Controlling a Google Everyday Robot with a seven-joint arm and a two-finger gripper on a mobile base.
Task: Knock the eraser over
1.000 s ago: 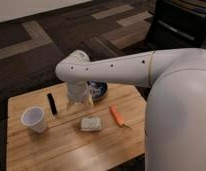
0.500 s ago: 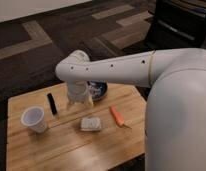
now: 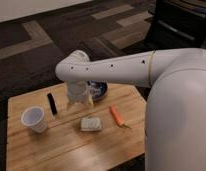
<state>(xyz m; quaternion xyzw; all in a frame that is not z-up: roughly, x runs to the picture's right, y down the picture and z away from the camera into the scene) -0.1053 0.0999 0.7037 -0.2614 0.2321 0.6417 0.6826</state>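
Note:
The eraser (image 3: 51,103) is a slim black bar on the left part of the wooden table (image 3: 56,150), just behind and to the right of the white cup (image 3: 34,119). Whether it stands or lies I cannot tell. My gripper (image 3: 79,102) hangs down from the white arm over the middle of the table. It is to the right of the eraser, with a small gap between them, and holds nothing that I can see.
A pale squarish packet (image 3: 91,123) lies in front of the gripper. An orange carrot-like stick (image 3: 116,115) lies to its right. A dark blue bowl (image 3: 99,90) sits behind the gripper. The robot's white body fills the right side. Dark patterned carpet surrounds the table.

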